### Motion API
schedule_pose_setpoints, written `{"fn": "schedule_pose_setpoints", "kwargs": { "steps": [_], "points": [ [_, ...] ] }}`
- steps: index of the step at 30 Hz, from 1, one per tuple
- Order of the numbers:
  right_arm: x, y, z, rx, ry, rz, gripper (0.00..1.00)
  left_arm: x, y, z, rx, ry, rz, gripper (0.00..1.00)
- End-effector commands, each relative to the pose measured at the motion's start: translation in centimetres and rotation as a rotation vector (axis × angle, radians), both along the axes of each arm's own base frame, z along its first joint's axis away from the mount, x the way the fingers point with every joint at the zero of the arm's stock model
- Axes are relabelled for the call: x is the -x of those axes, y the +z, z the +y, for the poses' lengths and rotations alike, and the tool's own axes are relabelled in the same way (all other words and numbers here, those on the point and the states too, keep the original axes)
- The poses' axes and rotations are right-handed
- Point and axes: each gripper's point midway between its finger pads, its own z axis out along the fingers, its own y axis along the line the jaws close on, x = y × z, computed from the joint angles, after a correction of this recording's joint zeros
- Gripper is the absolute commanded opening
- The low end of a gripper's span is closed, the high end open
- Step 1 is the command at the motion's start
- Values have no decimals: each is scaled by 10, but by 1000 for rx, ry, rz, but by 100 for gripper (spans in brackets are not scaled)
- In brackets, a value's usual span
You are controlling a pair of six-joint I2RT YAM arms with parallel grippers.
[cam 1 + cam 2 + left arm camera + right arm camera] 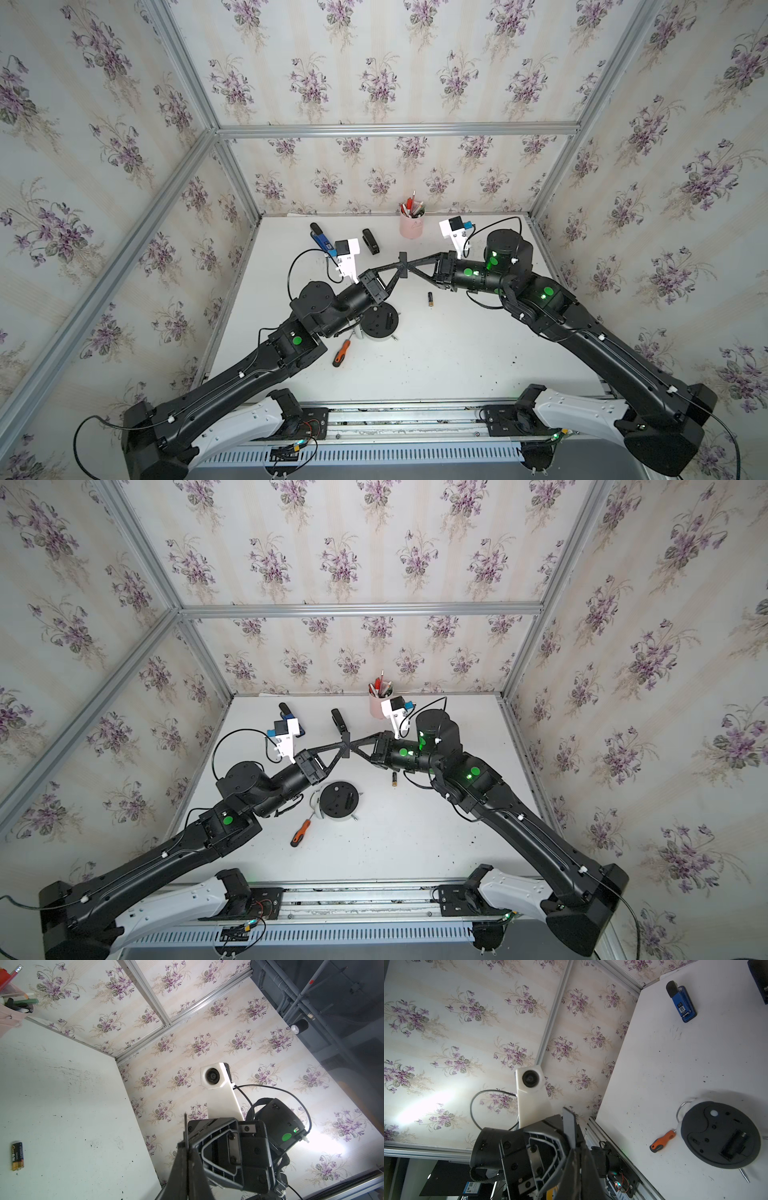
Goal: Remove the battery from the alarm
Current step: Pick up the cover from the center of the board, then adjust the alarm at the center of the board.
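My right gripper (576,1159): jaws closed. The alarm (720,1134) lies dial-down, black back up. Orange-and-black screwdriver (663,1141): just beside the alarm. Blue stapler (681,1002): well apart from the alarm.

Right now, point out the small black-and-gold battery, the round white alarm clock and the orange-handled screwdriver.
Small black-and-gold battery (430,299): in a top view, mid-body.
Round white alarm clock (380,321): in a top view, black back.
Orange-handled screwdriver (341,353): in a top view, orange handle.
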Motion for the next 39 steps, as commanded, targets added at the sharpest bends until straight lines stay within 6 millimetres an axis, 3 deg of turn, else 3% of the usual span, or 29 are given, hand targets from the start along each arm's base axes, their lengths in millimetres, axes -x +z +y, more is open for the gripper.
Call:
{"fn": "schedule_pose_setpoints", "kwargs": {
  "steps": [1,6,13,16,22,26,29,31,33,34,36,39],
  "points": [
    [3,13,4,-41,31,-46,0,6,9,-3,27,-40,-23,0],
    [1,15,6,-31,34,-55,0,7,7,-2,34,-49,-17,3],
    [-1,16,4,-6,24,-77,0,8,0,9,17,-19,6,48],
    [-2,13,3,12,13,-76,0,7,-6,16,2,3,23,54],
    [-5,0,-2,62,-11,-58,0,1,-14,47,-13,92,56,65],
    [-6,-18,-7,119,-32,-22,0,-5,-26,89,-135,222,92,74],
    [-5,-53,-11,202,-37,58,0,-13,-52,112,-388,268,153,72],
    [-3,-80,-13,246,-42,120,0,-22,-75,118,-574,262,173,58],
    [1,-105,-13,247,-42,187,0,-36,-102,119,-711,242,205,32],
    [3,-116,-14,250,-49,211,0,-43,-114,118,-760,233,217,25],
    [6,-132,-15,242,-56,247,0,-57,-145,116,-828,213,263,15],
    [9,-153,-14,302,-44,264,0,-69,-186,115,-931,169,346,10]
  ]
}}
